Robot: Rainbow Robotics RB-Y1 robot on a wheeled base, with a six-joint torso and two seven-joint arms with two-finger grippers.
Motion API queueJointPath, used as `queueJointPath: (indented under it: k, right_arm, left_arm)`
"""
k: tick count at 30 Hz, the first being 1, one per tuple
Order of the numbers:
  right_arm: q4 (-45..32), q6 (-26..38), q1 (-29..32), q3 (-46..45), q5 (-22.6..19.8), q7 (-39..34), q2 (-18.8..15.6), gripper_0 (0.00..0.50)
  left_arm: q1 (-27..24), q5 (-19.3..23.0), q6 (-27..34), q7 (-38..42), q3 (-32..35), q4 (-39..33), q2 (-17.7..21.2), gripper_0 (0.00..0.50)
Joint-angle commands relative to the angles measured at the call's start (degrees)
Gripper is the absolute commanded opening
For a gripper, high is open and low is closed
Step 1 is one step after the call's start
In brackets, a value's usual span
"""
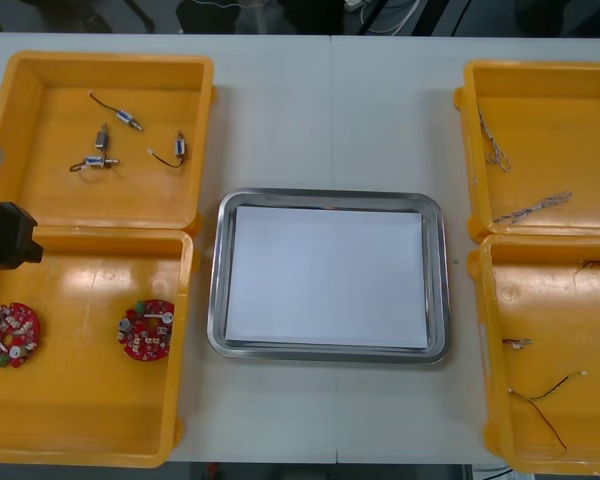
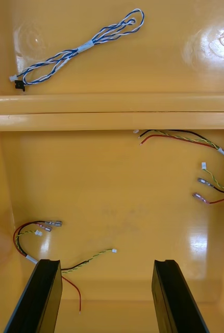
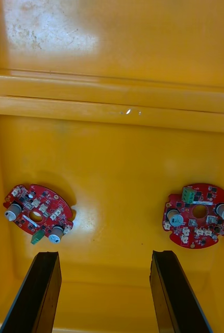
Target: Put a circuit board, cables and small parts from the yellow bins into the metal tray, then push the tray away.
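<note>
The left tool [image 3: 106,255] is held wide open and empty above two red circuit boards [image 3: 38,213] in a yellow bin [image 3: 117,166]; the right tool [image 2: 107,261], likewise spread and empty, above red and yellow cables [image 2: 216,174].

Yellow bins [image 1: 50,195], red circuit boards [image 1: 147,330], tray [image 1: 330,353] white inside

The left gripper [image 3: 106,294] holds its two black fingers [image 3: 36,291] wide apart, both rising straight and parallel. A black part of the left arm [image 1: 4,236] reaches in at the front view's left edge. The right gripper [image 2: 106,296] likewise has its fingers [image 2: 39,296] spread wide.
</note>
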Motion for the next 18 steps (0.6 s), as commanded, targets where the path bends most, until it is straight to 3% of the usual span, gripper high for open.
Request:
queueJointPath:
  k: [1, 18]
  right_arm:
    - [-0.3, 0.2, 0.8, -1.5, -0.5, -1.4, 0.4, 0.5]
    - [-0.3, 0.2, 0.8, -1.5, -0.5, -1.4, 0.4, 0.5]
  left_arm:
    - [0.9, -0.2, 0.4, -4.1, 1.8, -1.5, 2.5, 0.5]
    - [0.9, -0.2, 0.4, -4.1, 1.8, -1.5, 2.5, 0.5]
